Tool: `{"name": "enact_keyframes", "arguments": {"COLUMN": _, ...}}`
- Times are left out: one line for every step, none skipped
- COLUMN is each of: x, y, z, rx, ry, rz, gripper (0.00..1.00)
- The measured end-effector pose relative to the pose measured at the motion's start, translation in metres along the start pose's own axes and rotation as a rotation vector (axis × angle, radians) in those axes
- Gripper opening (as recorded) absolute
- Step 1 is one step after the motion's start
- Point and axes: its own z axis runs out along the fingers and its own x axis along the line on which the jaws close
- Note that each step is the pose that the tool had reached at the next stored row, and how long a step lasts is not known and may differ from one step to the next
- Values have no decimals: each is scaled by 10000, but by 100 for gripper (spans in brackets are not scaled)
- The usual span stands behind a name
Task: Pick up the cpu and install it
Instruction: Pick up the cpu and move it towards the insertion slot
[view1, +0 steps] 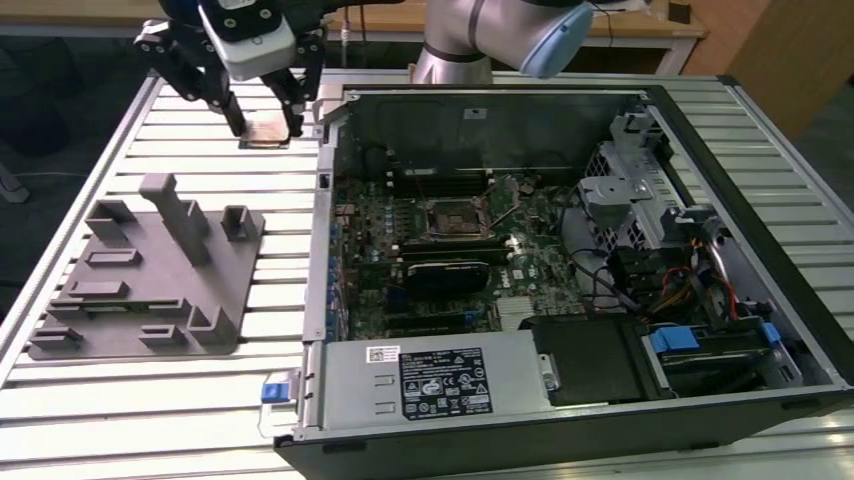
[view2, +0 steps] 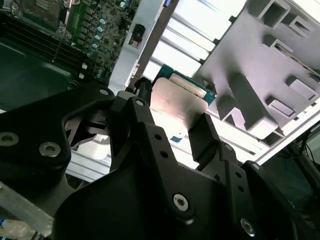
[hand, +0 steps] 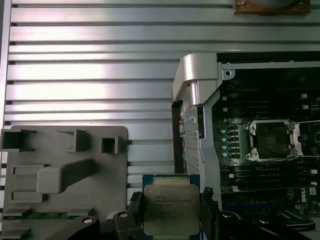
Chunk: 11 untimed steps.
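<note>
Grey fixture block (view1: 147, 280) on slatted metal table (view1: 134, 400), just beside open computer case (view1: 534, 440)

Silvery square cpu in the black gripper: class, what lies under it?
The slatted silver metal table lies under the silvery square cpu; the patch directly beneath is covered.

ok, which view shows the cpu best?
First wrist view: the cpu faces the camera, its metal top plate plain between the jaws. The second wrist view shows the cpu obliquely, washed by glare. In the exterior view the cpu is a small shape between the jaws.
</note>
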Motion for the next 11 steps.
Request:
{"name": "enact_keyframes", "arguments": {"x": -23, "y": 2, "z": 1, "rx": 1, "ry": 0, "rz": 0, "gripper": 54}}
{"name": "enact_keyframes", "arguments": {"x": -46, "y": 5, "z": 2, "rx": 2, "ry": 0, "rz": 1, "gripper": 54}}
{"name": "enact_keyframes", "arguments": {"x": -72, "y": 8, "z": 3, "rx": 3, "ry": 0, "rz": 0, "gripper": 54}}
{"name": "enact_keyframes", "arguments": {"x": -94, "y": 10, "z": 4, "rx": 5, "ry": 0, "rz": 0, "gripper": 54}}
{"name": "enact_keyframes", "arguments": {"x": -116, "y": 13, "z": 5, "rx": 6, "ry": 0, "rz": 0, "gripper": 54}}
{"name": "enact_keyframes", "arguments": {"x": -139, "y": 15, "z": 5, "rx": 8, "ry": 1, "rz": 0, "gripper": 54}}
{"name": "enact_keyframes", "arguments": {"x": -161, "y": 18, "z": 6, "rx": 9, "ry": 1, "rz": 0, "gripper": 54}}
{"name": "enact_keyframes", "arguments": {"x": -183, "y": 20, "z": 7, "rx": 11, "ry": 1, "rz": 0, "gripper": 54}}
{"name": "enact_keyframes", "arguments": {"x": -206, "y": 23, "z": 8, "rx": 12, "ry": 1, "rz": -1, "gripper": 54}}
{"name": "enact_keyframes", "arguments": {"x": -229, "y": 25, "z": 9, "rx": 13, "ry": 1, "rz": -1, "gripper": 54}}
{"name": "enact_keyframes", "arguments": {"x": -254, "y": 28, "z": 10, "rx": 14, "ry": 0, "rz": 0, "gripper": 54}}
